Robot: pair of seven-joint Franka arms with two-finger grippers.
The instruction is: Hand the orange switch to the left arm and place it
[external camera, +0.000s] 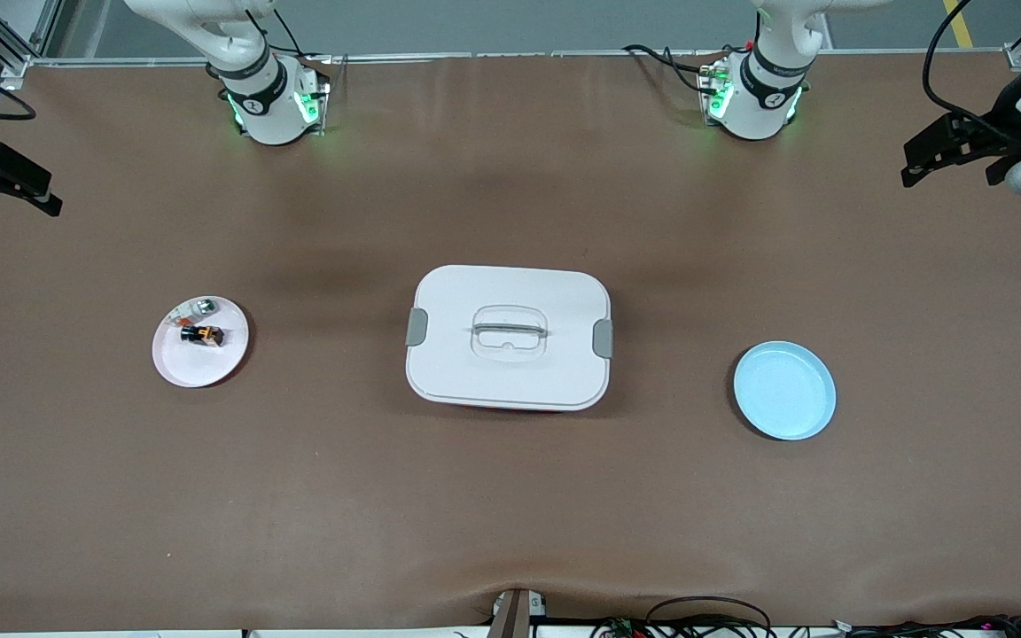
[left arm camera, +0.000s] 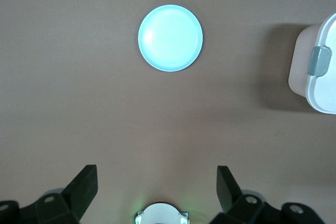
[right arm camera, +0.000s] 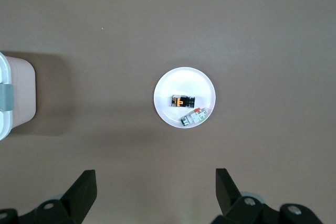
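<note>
The orange switch (external camera: pixel 202 335) (right arm camera: pixel 182 100), a tiny black block with an orange band, lies on a pink plate (external camera: pixel 200 377) (right arm camera: pixel 168 82) toward the right arm's end of the table. The white box (external camera: pixel 510 292) (left arm camera: pixel 323 82) (right arm camera: pixel 10 103) with grey side clips stands in the middle of the table. My right gripper (right arm camera: pixel 155 177) (external camera: pixel 1 190) hangs open and empty high over its end of the table, well apart from the plate. My left gripper (left arm camera: pixel 156 174) (external camera: pixel 954 164) also hangs open and empty high over the other end.
A small green-and-silver part (external camera: pixel 203 307) (right arm camera: pixel 195 116) lies on the pink plate beside the switch. A bare blue plate (external camera: pixel 783 390) (left arm camera: pixel 170 38) sits toward the left arm's end. Cables run along the table edge nearest the front camera (external camera: pixel 705 620).
</note>
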